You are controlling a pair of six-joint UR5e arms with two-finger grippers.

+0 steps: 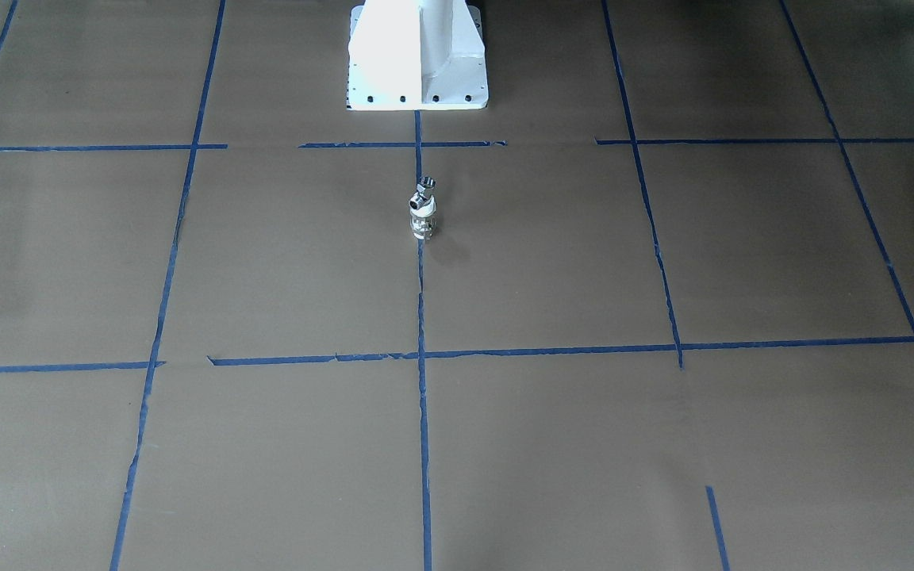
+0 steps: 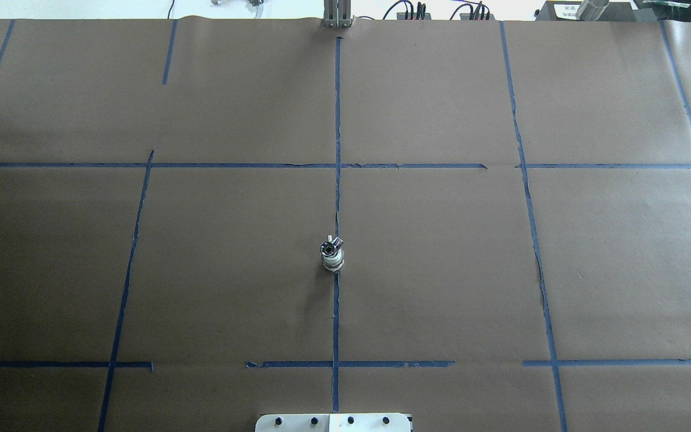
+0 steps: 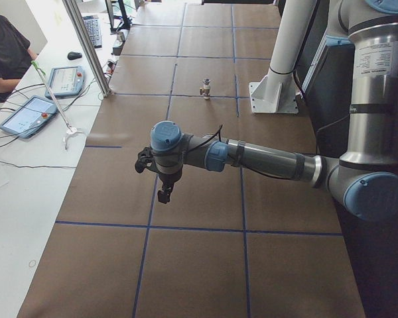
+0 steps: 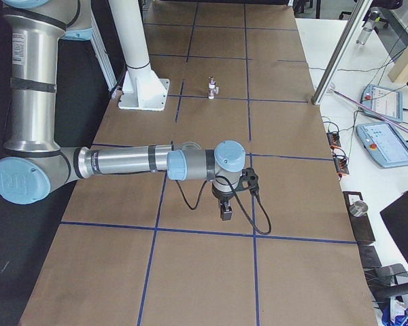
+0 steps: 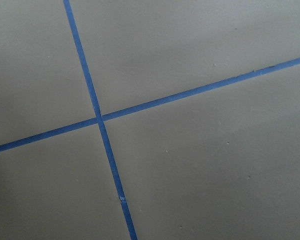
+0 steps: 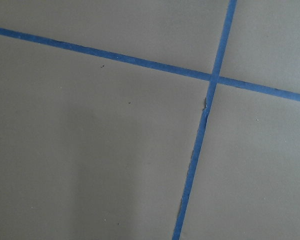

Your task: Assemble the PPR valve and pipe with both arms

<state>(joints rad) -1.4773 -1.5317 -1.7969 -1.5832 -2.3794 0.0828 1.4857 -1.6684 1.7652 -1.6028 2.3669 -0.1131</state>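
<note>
The PPR valve (image 1: 423, 224) stands upright on the brown table, on the centre tape line, with the chrome pipe (image 1: 424, 190) sitting on top of it. Both show in the overhead view, valve (image 2: 333, 263) and pipe (image 2: 331, 246). The stack is small in the side views (image 3: 205, 88) (image 4: 212, 87). My left gripper (image 3: 164, 193) hangs over the table's left end, far from the stack. My right gripper (image 4: 226, 212) hangs over the right end, also far from it. Neither holds anything that I can see. I cannot tell whether they are open or shut. Both wrist views show only paper and tape.
The white pedestal base (image 1: 417, 59) stands behind the stack. Blue tape lines (image 2: 338, 150) grid the brown paper. An aluminium post (image 3: 86, 46) and tablets (image 3: 26, 116) are on the operators' side, where a person sits at the far left.
</note>
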